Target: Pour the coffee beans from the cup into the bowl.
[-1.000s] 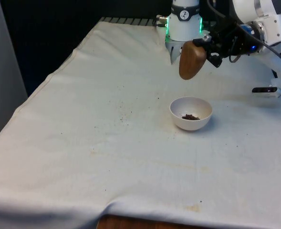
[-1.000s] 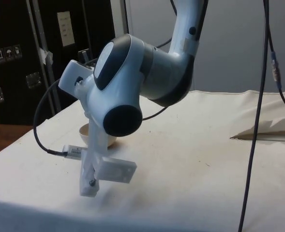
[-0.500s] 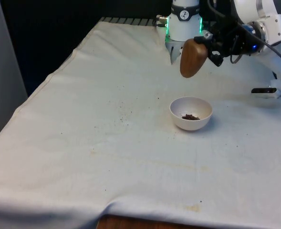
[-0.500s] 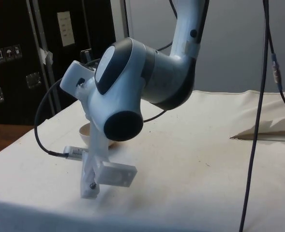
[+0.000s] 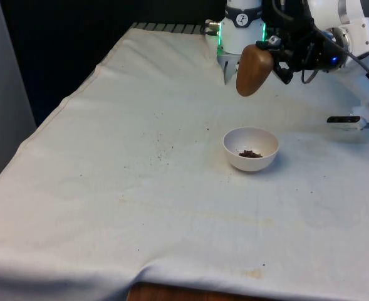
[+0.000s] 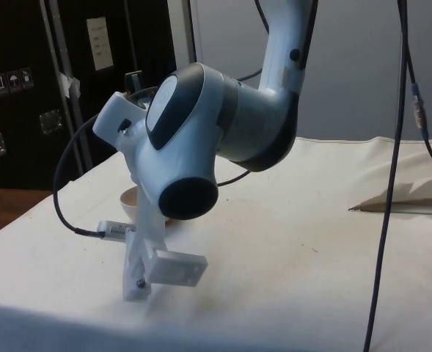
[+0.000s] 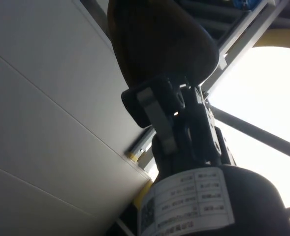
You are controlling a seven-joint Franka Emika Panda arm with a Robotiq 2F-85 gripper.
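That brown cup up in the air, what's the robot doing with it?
The gripper holds a brown cup tipped over, in the air above and a little behind the white bowl on the table. A small heap of coffee beans already lies in the bowl, so the pour looks done or nearly so. No beans can be seen falling right now.
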